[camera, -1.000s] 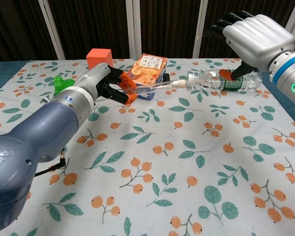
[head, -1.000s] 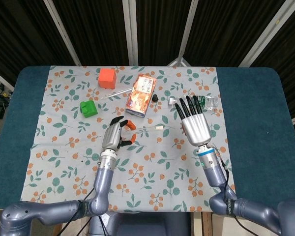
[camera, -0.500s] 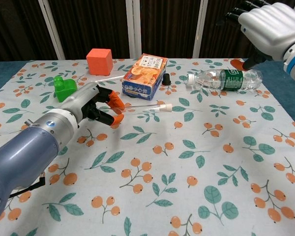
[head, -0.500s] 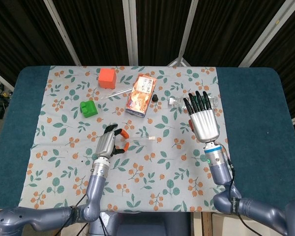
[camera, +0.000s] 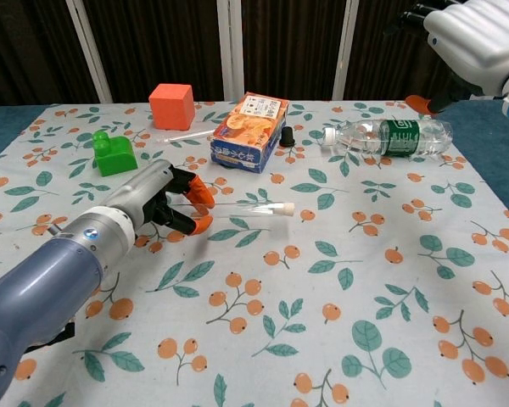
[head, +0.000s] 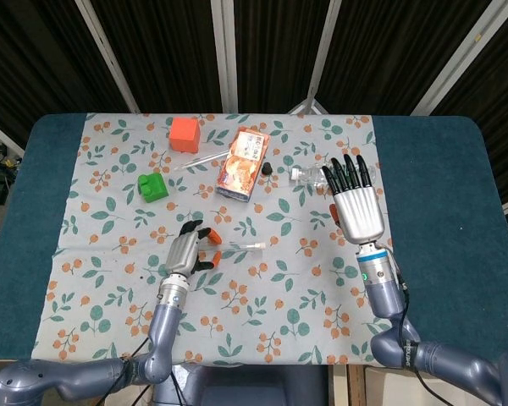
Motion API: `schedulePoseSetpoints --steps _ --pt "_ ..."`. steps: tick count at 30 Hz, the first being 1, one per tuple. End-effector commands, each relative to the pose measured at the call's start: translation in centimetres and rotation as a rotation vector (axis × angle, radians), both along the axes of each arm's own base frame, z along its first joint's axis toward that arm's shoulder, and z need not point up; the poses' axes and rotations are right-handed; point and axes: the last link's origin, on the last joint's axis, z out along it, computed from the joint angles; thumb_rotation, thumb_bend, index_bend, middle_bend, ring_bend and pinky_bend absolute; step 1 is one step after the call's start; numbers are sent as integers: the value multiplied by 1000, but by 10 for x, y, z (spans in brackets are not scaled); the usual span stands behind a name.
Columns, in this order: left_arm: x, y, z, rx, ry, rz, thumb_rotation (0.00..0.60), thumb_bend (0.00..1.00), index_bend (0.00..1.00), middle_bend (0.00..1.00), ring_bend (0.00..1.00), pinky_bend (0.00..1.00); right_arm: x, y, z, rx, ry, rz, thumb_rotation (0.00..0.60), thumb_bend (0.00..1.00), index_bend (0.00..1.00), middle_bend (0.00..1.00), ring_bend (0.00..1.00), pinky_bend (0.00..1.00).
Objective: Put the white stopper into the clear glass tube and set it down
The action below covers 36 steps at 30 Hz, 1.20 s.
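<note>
The clear glass tube (head: pixel 240 246) (camera: pixel 242 207) lies level, low over the flowered cloth, pointing right. The white stopper (head: pixel 260 246) (camera: pixel 286 208) sits in its right end. My left hand (head: pixel 190 250) (camera: pixel 157 202) is at the tube's left end, its orange-tipped fingers curled around that end and holding it. Whether the tube touches the cloth is unclear. My right hand (head: pixel 356 205) (camera: pixel 475 38) is raised at the right with flat, spread fingers and holds nothing. It hangs above the plastic bottle (camera: pixel 386 136).
An orange snack box (head: pixel 243 164) (camera: pixel 251 131), a small black cap (head: pixel 268 167) (camera: pixel 287 136), an orange cube (head: pixel 184 133) (camera: pixel 171 105), a green block (head: pixel 153 185) (camera: pixel 114 155) and a thin clear dropper (head: pixel 199 159) (camera: pixel 187 135) lie toward the back of the cloth.
My left hand has drawn back toward me and sunk, bringing the stoppered tube down near the cloth. My right hand has moved up and to the right, away from the tube.
</note>
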Motion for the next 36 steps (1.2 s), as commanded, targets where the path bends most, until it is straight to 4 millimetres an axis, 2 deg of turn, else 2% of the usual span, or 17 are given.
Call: schedulePoseSetpoints --steps 1,24,36 --pt "0 0 -2 -4 14 -6 600 805 524 432 108 19 -1 0 1 -1 -3 -3 600 367 174 145 39 75" --pt "-6 -5 -6 -9 121 -36 600 719 492 396 100 2 -7 0 5 4 -39 -44 600 368 174 144 39 75" --pt "-2 -5 4 23 162 -73 600 516 457 361 90 0 -6 3 7 8 -56 -47 600 367 174 144 39 75"
